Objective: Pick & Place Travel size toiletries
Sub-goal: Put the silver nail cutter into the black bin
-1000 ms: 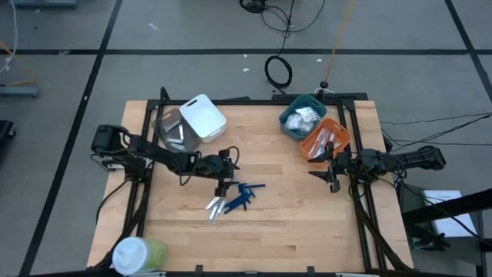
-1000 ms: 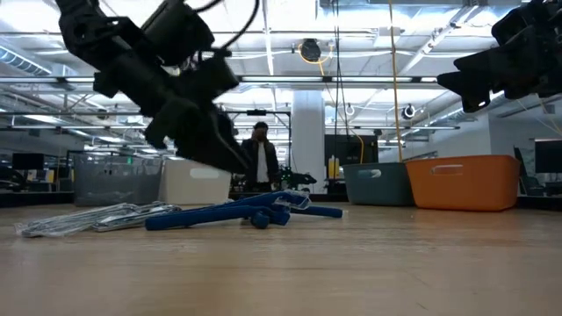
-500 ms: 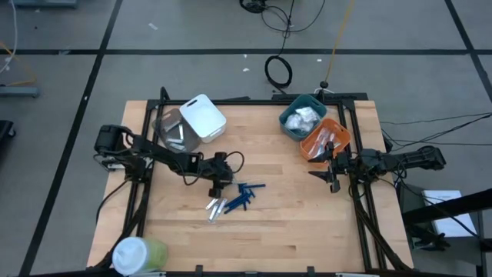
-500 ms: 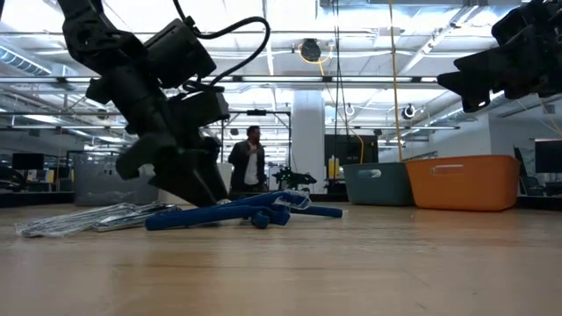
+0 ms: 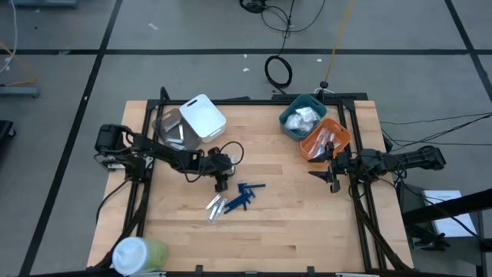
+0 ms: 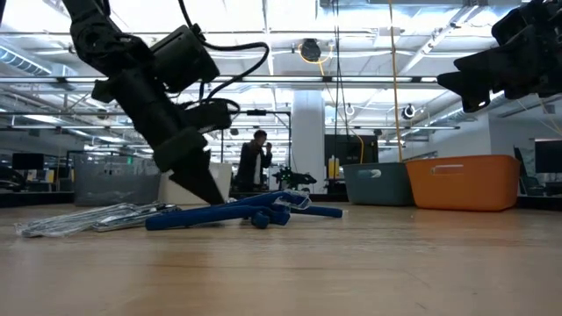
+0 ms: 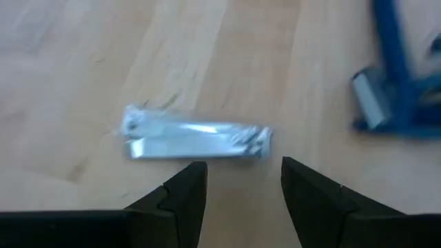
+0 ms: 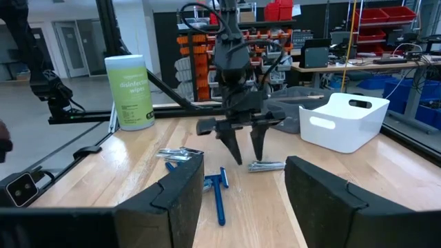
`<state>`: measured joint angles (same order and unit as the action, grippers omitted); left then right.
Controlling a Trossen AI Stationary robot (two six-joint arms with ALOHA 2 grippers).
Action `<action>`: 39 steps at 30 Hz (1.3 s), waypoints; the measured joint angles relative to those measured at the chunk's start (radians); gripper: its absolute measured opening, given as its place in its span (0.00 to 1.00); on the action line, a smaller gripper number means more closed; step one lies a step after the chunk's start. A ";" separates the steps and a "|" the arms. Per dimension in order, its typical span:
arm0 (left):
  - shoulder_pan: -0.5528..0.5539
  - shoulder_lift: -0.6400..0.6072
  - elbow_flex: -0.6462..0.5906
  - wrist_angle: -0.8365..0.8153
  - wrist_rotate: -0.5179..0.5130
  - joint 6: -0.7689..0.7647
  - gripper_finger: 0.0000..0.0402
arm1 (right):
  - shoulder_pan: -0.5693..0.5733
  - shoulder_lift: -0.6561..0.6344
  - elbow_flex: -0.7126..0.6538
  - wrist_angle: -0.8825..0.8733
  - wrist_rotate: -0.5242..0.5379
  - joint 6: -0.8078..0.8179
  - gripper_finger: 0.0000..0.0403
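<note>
1. While a small silver nail clipper lies flat on the wooden table (image 5: 307, 223), I see the left gripper (image 5: 221, 185) poised over it near the table's middle, fingers (image 7: 180, 196) parted and holding nothing.
2. Just beside it, more toiletries lie loose: a cluster of dark blue sticks (image 5: 243, 195) and, next to those, other silver nail clippers.
3. At the far right corner, a teal bin (image 5: 301, 117) holds white crinkly packets (image 5: 301, 118); the orange bin (image 5: 327, 139) touching it holds pale items I cannot make out.
4. At the far left, a white bin (image 5: 202, 118) sits beside a clear bin (image 5: 169, 129) holding silvery items.
5. The left arm reaches in low from the left edge, its gripper pointing down at the table, as the low view shows (image 6: 189, 171).
6. The right gripper (image 5: 332, 171) waits near the right edge beside the orange bin, fingers (image 8: 176, 189) apart and empty.
7. A green canister of wipes with a white lid (image 5: 138, 254) stands at the near left corner, well apart from the work.
8. A person (image 6: 257, 162) stands in the room beyond.
</note>
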<state>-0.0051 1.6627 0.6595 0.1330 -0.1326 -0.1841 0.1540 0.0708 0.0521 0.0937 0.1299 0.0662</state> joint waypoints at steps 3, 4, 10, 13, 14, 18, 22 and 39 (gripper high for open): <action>0.000 0.000 0.029 -0.003 0.040 -0.081 0.46 | 0.000 0.000 0.000 0.000 0.000 0.000 0.48; 0.000 0.000 0.041 -0.005 0.057 -0.100 0.46 | 0.000 0.000 0.000 0.000 0.000 0.000 0.48; 0.001 0.000 0.145 -0.107 0.079 -0.293 0.46 | 0.000 0.000 0.000 0.000 0.000 0.000 0.48; 0.011 0.000 0.211 -0.268 0.013 -0.452 0.46 | 0.000 0.000 0.000 0.000 0.000 0.000 0.48; 0.014 0.000 0.232 -0.332 0.003 -0.514 0.46 | 0.000 0.000 0.000 0.000 0.000 0.000 0.48; 0.027 0.000 0.294 -0.501 0.000 -0.681 0.46 | 0.000 0.000 0.000 0.000 0.000 0.000 0.48; 0.034 0.000 0.301 -0.489 -0.004 -0.736 0.46 | 0.000 0.000 0.000 0.000 0.000 0.000 0.48; 0.062 0.126 0.303 -0.463 0.038 -0.789 0.46 | 0.000 0.000 0.000 0.000 0.000 0.000 0.48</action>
<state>0.0573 1.7885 0.9629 -0.3300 -0.0944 -0.9730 0.1541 0.0705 0.0525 0.0940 0.1299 0.0662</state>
